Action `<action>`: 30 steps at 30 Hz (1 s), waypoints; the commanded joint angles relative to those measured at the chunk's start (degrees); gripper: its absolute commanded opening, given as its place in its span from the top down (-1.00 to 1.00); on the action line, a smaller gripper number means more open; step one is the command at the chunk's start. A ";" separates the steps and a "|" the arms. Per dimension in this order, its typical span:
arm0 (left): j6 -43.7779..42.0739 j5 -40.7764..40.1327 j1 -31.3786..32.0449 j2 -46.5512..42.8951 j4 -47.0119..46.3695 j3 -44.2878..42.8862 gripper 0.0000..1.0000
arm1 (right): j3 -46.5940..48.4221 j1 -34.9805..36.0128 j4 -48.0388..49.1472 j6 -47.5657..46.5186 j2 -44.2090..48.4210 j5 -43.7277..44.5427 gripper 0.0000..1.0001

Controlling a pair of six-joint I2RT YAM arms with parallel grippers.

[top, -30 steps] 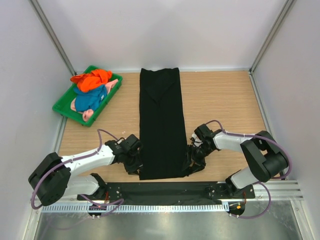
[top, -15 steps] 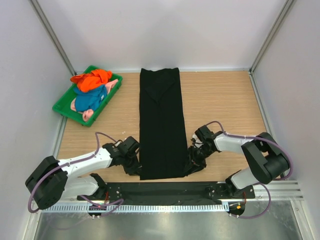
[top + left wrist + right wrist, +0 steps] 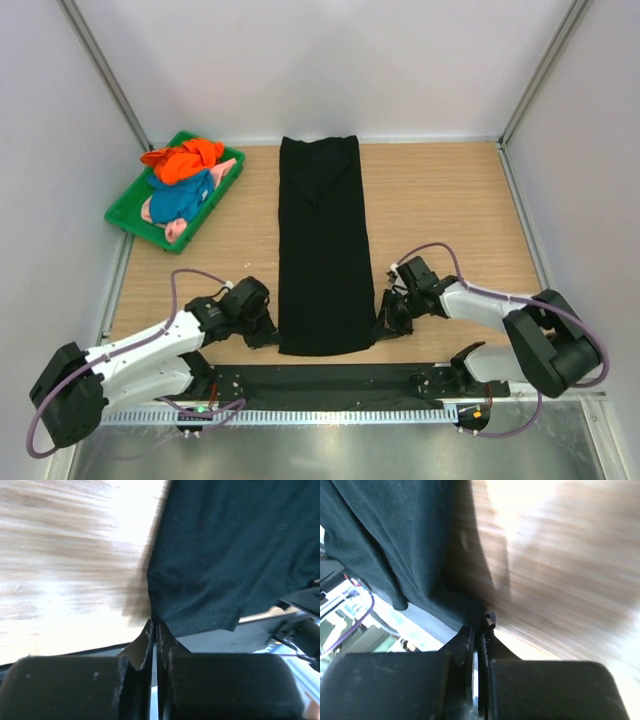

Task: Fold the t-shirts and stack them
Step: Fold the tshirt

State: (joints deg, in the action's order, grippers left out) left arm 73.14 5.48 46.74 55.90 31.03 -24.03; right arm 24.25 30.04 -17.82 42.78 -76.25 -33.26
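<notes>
**Both near corners pinched for the hem-to-collar fold**

We have the black t-shirt [image 3: 320,240] lying as a long narrow strip down the middle of the bench [image 3: 440,200], with its hem at the near edge. Our left claw [image 3: 155,628] is pressed almost closed on the near-left corner, and our right claw [image 3: 479,630] nips the near-right corner likewise. We judge the side folds done. Next we must lift both corners evenly and carry them toward the far end. The other t-shirts [image 3: 183,180] sit heaped in the green tray [image 3: 122,215].
</notes>
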 commanded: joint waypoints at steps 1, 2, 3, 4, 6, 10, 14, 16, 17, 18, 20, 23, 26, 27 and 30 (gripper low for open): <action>2.70 -1.44 -0.07 -4.21 2.11 1.44 0.99 | -2.01 0.02 0.43 2.04 5.31 4.78 0.97; 3.49 -1.17 0.02 -5.61 2.46 1.70 1.00 | -2.27 0.10 -0.27 2.39 6.36 4.78 0.97; 3.84 -0.91 0.02 -6.41 2.72 1.88 1.00 | -2.71 0.19 -0.98 2.74 8.72 4.43 0.97; 4.11 -0.56 0.10 -7.03 2.81 1.88 0.99 | -2.80 0.19 -2.03 3.00 9.70 4.08 0.97; 4.64 -1.16 0.37 -8.96 4.82 0.92 0.99 | -2.28 0.28 -3.53 3.01 11.90 3.73 0.97; 5.26 -4.85 0.28 -11.25 5.80 -2.59 0.99 | 1.93 0.28 -7.05 2.56 16.73 5.21 0.97; 0.70 -7.85 -1.38 -6.61 8.34 -12.84 1.00 | 10.27 0.19 -9.85 0.99 13.42 6.80 0.97; -3.77 -7.50 -3.57 -1.61 10.19 -17.08 1.00 | 16.42 -0.07 -12.40 -0.24 10.87 7.50 0.97; -5.28 -7.50 -4.46 0.16 11.24 -18.93 0.99 | 18.44 -0.59 -13.19 -1.81 7.64 7.76 0.97; -6.68 -7.50 -5.60 1.57 11.51 -22.69 1.00 | 22.38 -1.12 -13.98 -2.70 6.21 7.85 0.97; -10.64 -6.45 -9.81 5.61 11.60 -25.87 0.99 | 25.83 -3.05 -15.13 -4.72 1.74 7.42 0.97; -15.39 -3.20 -15.70 11.06 10.81 -31.07 0.99 | 32.25 -5.60 -15.75 -7.35 -2.75 6.19 0.97; -19.77 -0.21 -20.09 18.59 8.70 -36.69 0.99 | 38.58 -8.59 -16.10 -9.21 -8.99 4.96 0.97; -20.75 0.23 -21.07 20.46 8.70 -38.61 0.99 | 41.55 -9.73 -16.19 -10.08 -12.14 3.91 0.97; -23.74 2.34 -24.14 28.26 8.18 -45.39 0.99 | 47.53 -10.79 -16.37 -11.23 -19.08 2.59 0.97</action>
State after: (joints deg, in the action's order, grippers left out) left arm 55.92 4.34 25.32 79.00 40.69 -63.90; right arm 65.84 20.25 -33.41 35.09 -90.98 -28.49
